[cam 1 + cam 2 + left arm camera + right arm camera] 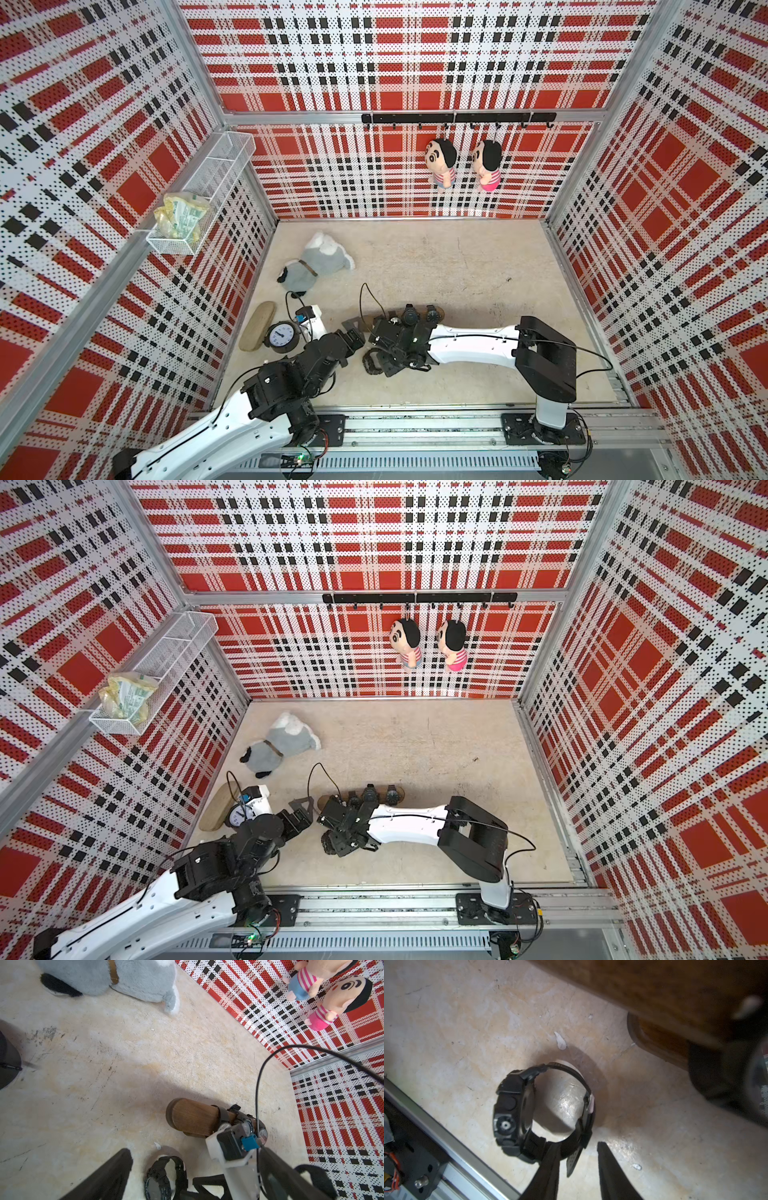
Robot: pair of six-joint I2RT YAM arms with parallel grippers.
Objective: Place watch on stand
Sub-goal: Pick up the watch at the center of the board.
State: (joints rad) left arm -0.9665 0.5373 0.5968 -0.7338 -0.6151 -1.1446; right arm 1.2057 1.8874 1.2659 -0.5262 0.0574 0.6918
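Note:
A black watch (pixel 517 1113) lies on its side on the floor, its strap closed in a loop, in front of the stand (pixel 675 991); in both top views it (pixel 371 362) (pixel 330 840) sits beside my right wrist. My right gripper (pixel 578 1147) (pixel 380 360) is open, one finger lying against the strap, the loose strap end in the gap, the other finger clear of it. The brown wooden stand (pixel 438 311) (pixel 401 791) (pixel 193 1116) carries three watches. My left gripper (pixel 197 1178) (pixel 353 332) hangs wide open and empty just left of the watch (pixel 160 1180).
A grey plush (pixel 316 262) lies at the back left. A round black clock (pixel 281 336) and a beige oval board (pixel 257 326) sit by the left wall. Two dolls (pixel 440 162) hang on the back wall. The metal rail (pixel 415 428) runs along the front edge.

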